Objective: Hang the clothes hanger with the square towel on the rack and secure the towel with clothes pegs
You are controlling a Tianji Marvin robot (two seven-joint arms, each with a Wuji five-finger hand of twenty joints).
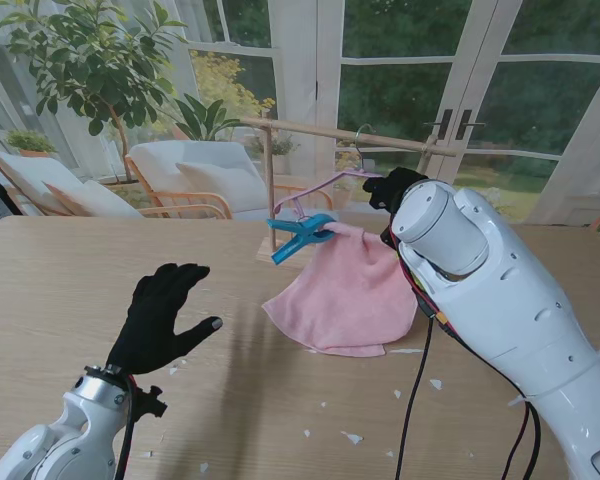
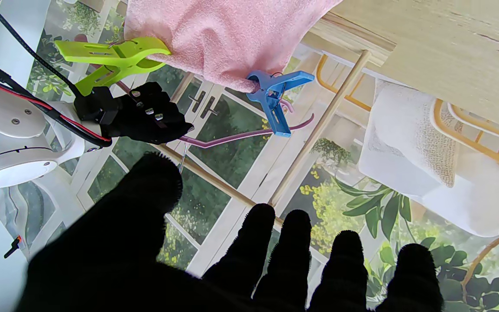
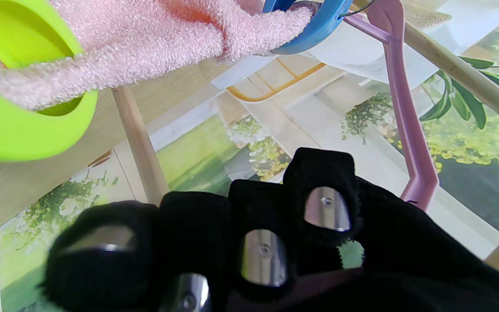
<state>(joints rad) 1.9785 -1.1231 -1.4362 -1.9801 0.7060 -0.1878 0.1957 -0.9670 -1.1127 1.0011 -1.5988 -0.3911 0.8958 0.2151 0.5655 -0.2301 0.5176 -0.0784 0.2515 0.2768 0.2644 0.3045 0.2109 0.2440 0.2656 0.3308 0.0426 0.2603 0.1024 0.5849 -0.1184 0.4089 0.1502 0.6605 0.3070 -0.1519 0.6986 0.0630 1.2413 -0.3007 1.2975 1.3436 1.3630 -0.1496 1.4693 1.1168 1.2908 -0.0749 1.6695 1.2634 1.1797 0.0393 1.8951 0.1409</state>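
The step in hand appears to be the hanging itself: both pegs are already on the towel, and the hanger is being held up at the rack.

The right hand (image 1: 393, 188), at about one o'clock from table centre, has its fingers curled round the pink hanger (image 2: 241, 135), gripping it just beneath the wooden rack bar (image 1: 350, 134). The hanger's wire hook (image 1: 365, 134) sits at the bar; whether it is fully seated over it cannot be told from the stand view. The pink towel (image 1: 348, 292) drapes from the hanger, its lower edge resting on the table (image 1: 70, 290) at centre. A blue peg (image 1: 301, 237) clamps the towel's left corner at twelve o'clock; a green peg (image 2: 115, 58) clamps the other corner, close to the right hand and hidden behind the arm in the stand view.

The left hand (image 1: 165, 315) hovers at eight o'clock, fingers spread, holding nothing.

Next move, in my judgement: confirm the hook is over the bar, then ease the right fingers off without dragging the hanger sideways.

Obstructions: the rack's upright post (image 1: 268, 190) stands just beside the blue peg. Small white scraps (image 1: 351, 437) lie at five o'clock, clear of the work.
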